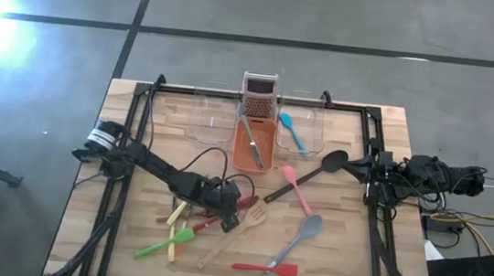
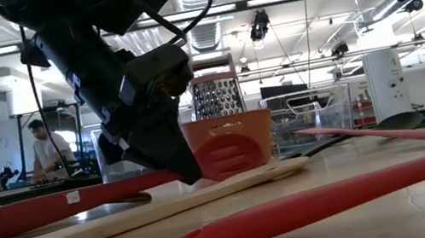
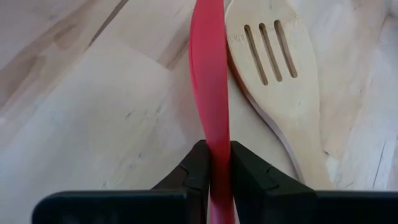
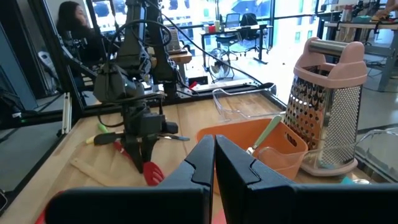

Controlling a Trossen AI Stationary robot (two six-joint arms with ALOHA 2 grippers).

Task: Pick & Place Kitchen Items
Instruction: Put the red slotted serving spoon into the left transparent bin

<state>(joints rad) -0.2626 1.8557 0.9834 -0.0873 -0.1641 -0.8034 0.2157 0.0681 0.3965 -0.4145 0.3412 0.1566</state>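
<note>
My left gripper (image 1: 225, 211) is low over the table's middle, shut on a red utensil (image 3: 209, 74) that lies beside a wooden slotted spatula (image 3: 273, 81). The gripper also shows in the low view (image 2: 190, 173), with the red handle (image 2: 38, 213) running off to one side. My right gripper (image 4: 214, 158) is shut and empty, and waits at the table's right edge (image 1: 374, 174). On the table lie a pink spatula (image 1: 297, 189), a black ladle (image 1: 312, 172), a grey spoon (image 1: 301, 237), a red spatula (image 1: 265, 269), a green spatula (image 1: 167, 244) and yellow-handled knives (image 1: 175, 213). My left gripper pinches the red utensil between its two fingers, one on each side of its narrow part (image 3: 216, 146), just behind the broad red end. The fingers slant down from the table's left. The utensil runs on ahead of them, low along the table; whether it is lifted clear, I cannot tell.
An orange tub (image 1: 243, 159) at the far middle holds a green-handled utensil. A metal grater (image 1: 259, 89) stands behind it. Clear tubs (image 1: 212, 123) flank it, and the right one holds a blue spatula (image 1: 292, 132). Black rails (image 1: 139, 117) run along both table sides.
</note>
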